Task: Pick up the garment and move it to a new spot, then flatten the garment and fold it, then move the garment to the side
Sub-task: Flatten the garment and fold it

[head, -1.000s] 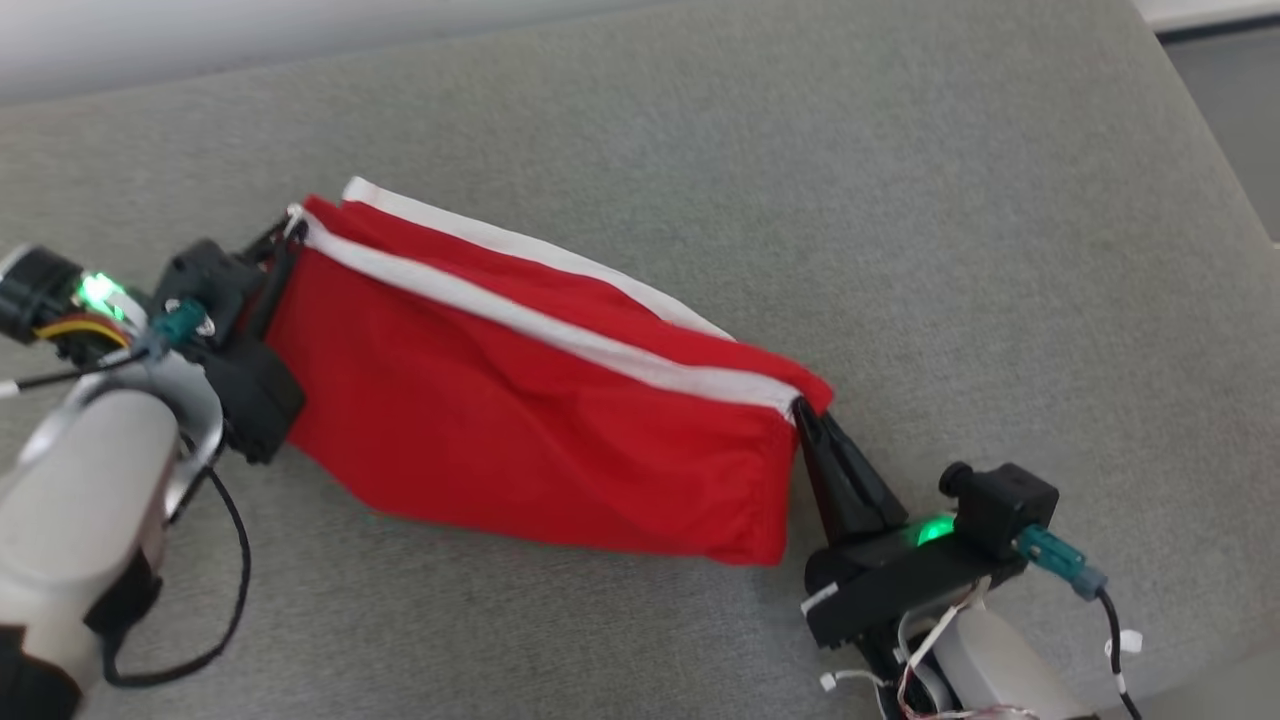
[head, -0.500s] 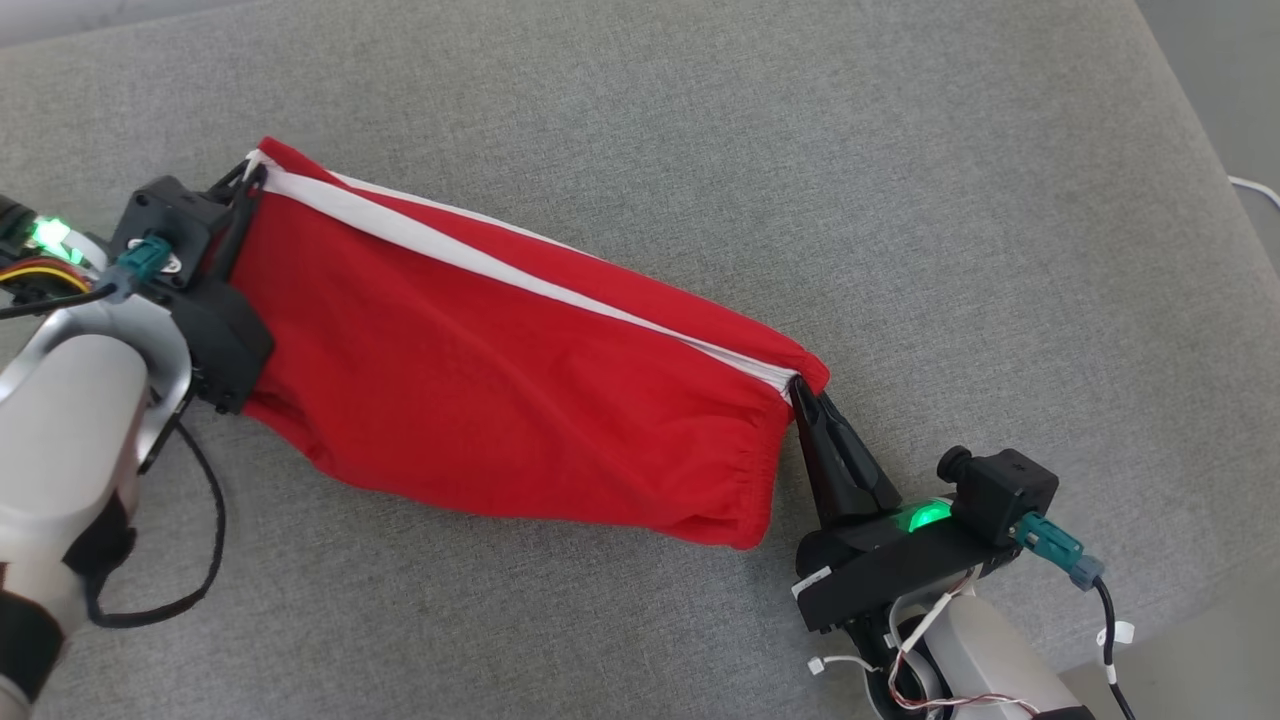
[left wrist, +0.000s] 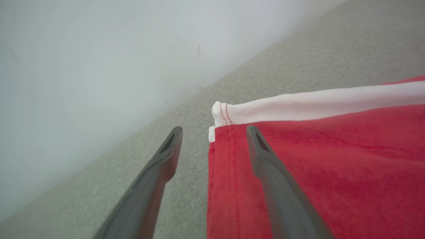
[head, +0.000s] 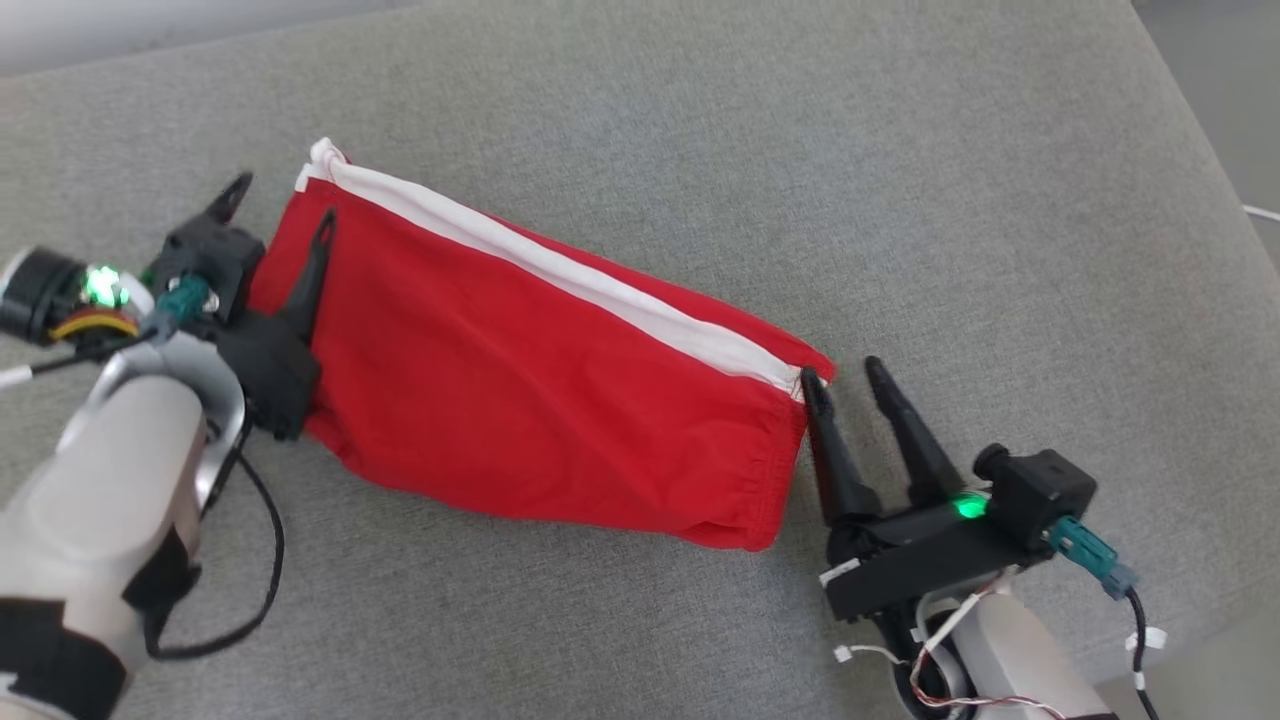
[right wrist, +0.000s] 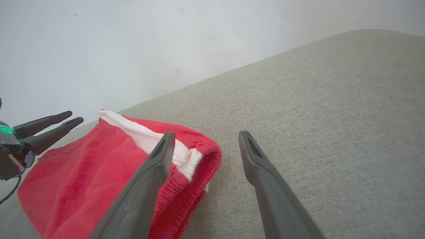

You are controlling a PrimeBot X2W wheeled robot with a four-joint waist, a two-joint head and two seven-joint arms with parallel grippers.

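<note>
You are holding both claws wide open, gripping nothing. The red garment (head: 540,400) is lying flat on the grey upholstered surface (head: 700,120), running diagonally from the far left toward the near right, with its white stripe (head: 560,285) along the far edge. Your left claw (head: 282,205) is straddling the left end: one finger is sitting over the red cloth, and the other is sitting over bare surface just beside the hem. Your right claw (head: 845,372) is standing at the gathered right end. Its inner finger is touching or nearly touching the corner by the stripe, and its outer finger is over bare surface.

The risk is lying in how you are going to pull away. If you are backing the left claw off low, the finger over the cloth is likely to be dragging the top layer and opening the fold. The same is applying on the right, where the fingertip could be catching the elastic corner. Two white bands are showing at the far left corner, so the layers are probably not sitting square. Closing here could be pinching only one layer and skewing the next fold.
</note>
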